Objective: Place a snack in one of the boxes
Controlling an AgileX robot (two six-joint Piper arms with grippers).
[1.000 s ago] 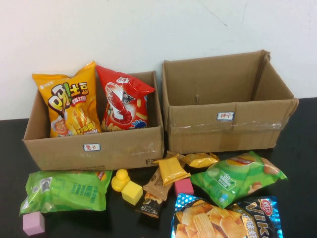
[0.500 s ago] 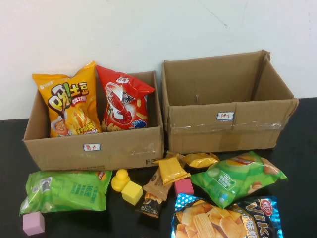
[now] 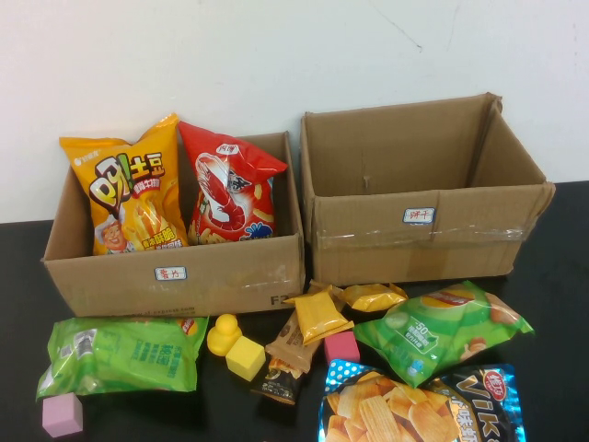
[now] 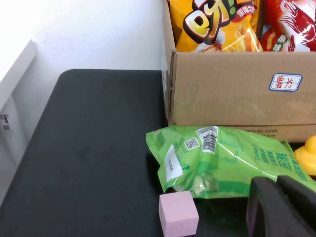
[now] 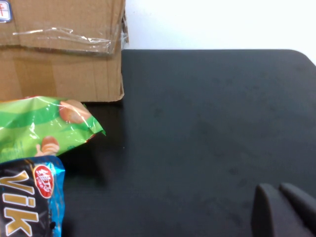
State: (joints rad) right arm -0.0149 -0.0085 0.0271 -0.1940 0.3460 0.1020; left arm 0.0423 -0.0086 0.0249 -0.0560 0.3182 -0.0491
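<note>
Two cardboard boxes stand at the back of the black table. The left box (image 3: 175,276) holds an orange chip bag (image 3: 129,189) and a red shrimp-cracker bag (image 3: 232,184); the right box (image 3: 419,230) looks empty. In front lie a green snack bag (image 3: 124,354), small yellow packets (image 3: 320,316), a brown packet (image 3: 283,364), a green chip bag (image 3: 442,327) and a blue chip bag (image 3: 414,405). Neither arm shows in the high view. My left gripper (image 4: 277,181) is shut, empty, just before the green snack bag (image 4: 222,160). My right gripper (image 5: 279,188) is shut, empty, over bare table.
A yellow duck (image 3: 223,333), a yellow block (image 3: 245,357) and two pink blocks (image 3: 63,414) (image 3: 341,346) lie among the snacks. The table's left edge (image 4: 29,148) meets a white wall. Bare black table (image 5: 212,123) stretches beside the right box.
</note>
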